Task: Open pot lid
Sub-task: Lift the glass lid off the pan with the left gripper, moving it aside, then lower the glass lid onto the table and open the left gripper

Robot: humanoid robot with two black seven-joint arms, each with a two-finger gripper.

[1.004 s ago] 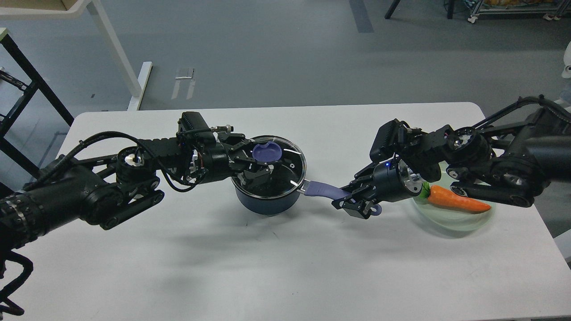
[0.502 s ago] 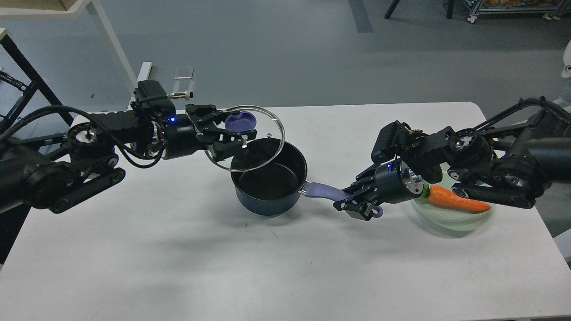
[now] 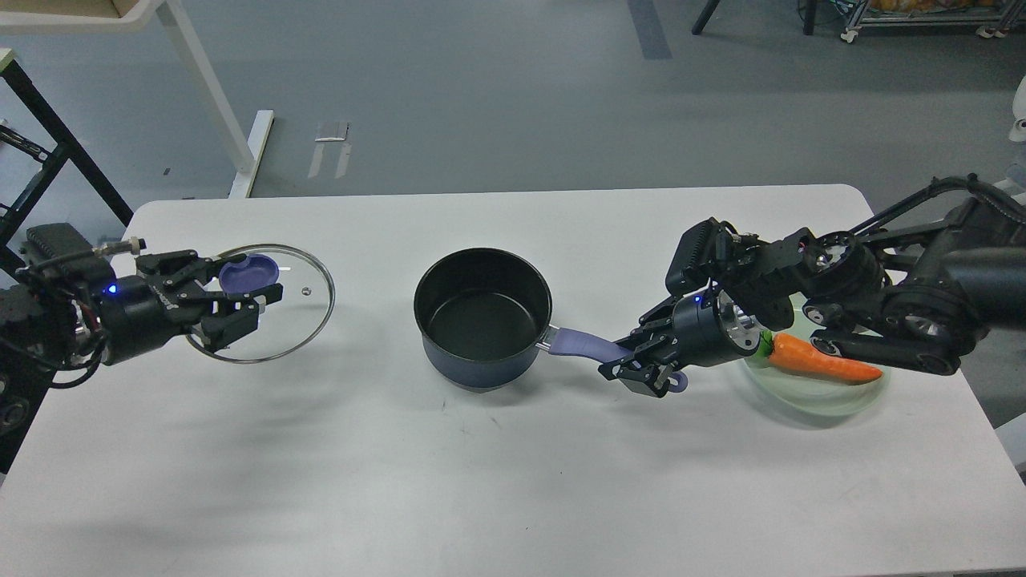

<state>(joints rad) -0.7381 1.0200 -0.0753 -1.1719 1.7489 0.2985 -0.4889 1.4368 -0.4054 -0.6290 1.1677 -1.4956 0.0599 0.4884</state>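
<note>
Now the pot [image 3: 483, 319] stands uncovered mid-table [image 3: 497, 481], its handle clenched in the right claw [image 3: 641, 370]. Well left of the pot, the left claw [image 3: 232, 300] grips the lid [image 3: 296, 316] by its knob, having carried it off since earlier.

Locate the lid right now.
In the head view, the lid is at the table's left side, held by the left gripper at its knob, well left of the open pot.

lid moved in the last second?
Yes. The lid was on the pot a second ago; now the left tool holds it by the knob well to the pot's left, over the table. The pot stayed put.
</note>
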